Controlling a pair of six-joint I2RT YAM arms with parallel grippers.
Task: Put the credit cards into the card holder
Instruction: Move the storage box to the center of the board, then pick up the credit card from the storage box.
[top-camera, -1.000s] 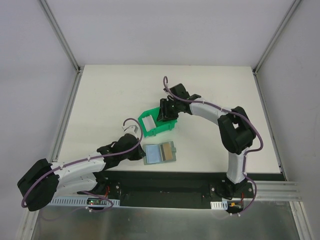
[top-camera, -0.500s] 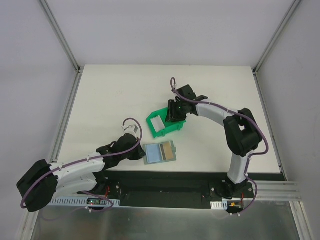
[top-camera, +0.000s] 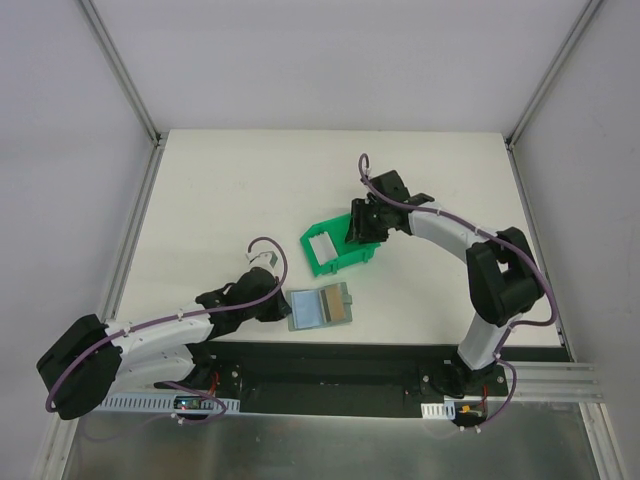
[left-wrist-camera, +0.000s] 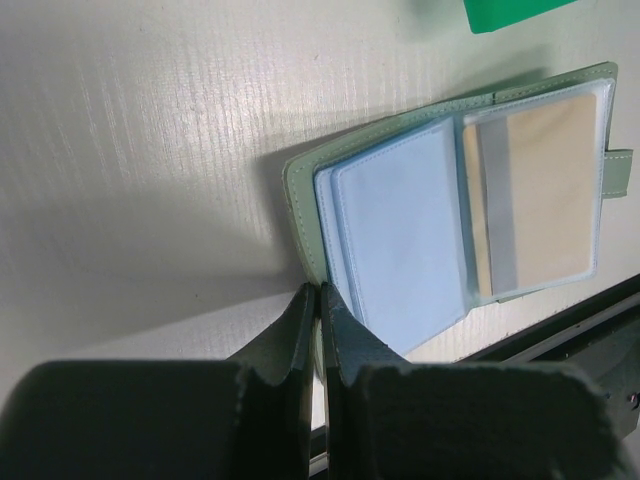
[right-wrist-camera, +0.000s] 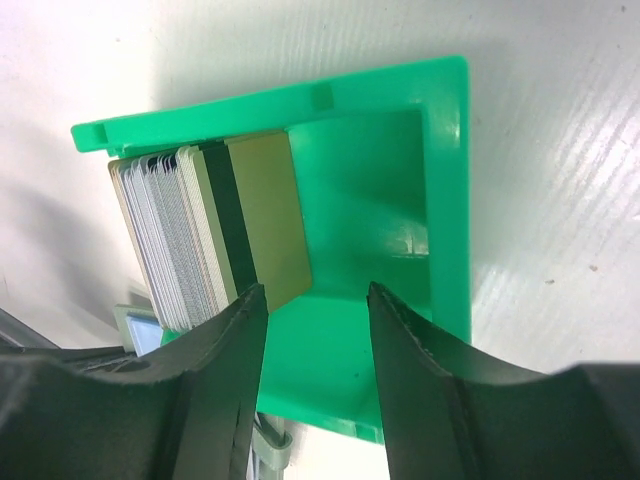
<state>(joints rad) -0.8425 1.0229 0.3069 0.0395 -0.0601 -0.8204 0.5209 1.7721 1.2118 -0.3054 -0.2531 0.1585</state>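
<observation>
The right gripper (right-wrist-camera: 315, 300) hangs half open and empty over the bright green plastic bin (right-wrist-camera: 448, 190). The upright stack of thin plastic credit cards (right-wrist-camera: 190, 235) stands just ahead of its jaws, likely so it can pinch one. The left gripper (left-wrist-camera: 320, 300) is closed on the edge of the open grey-green card holder (left-wrist-camera: 400, 240), probably to steady it.

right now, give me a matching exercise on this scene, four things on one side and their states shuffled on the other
1 card holder
2 green bin
3 stack of cards
4 tan card

a standing on edge, packed together
b tucked behind a clear pocket
c lying open and flat
d holds the stack

Pairs: 1-c, 2-d, 3-a, 4-b
</observation>
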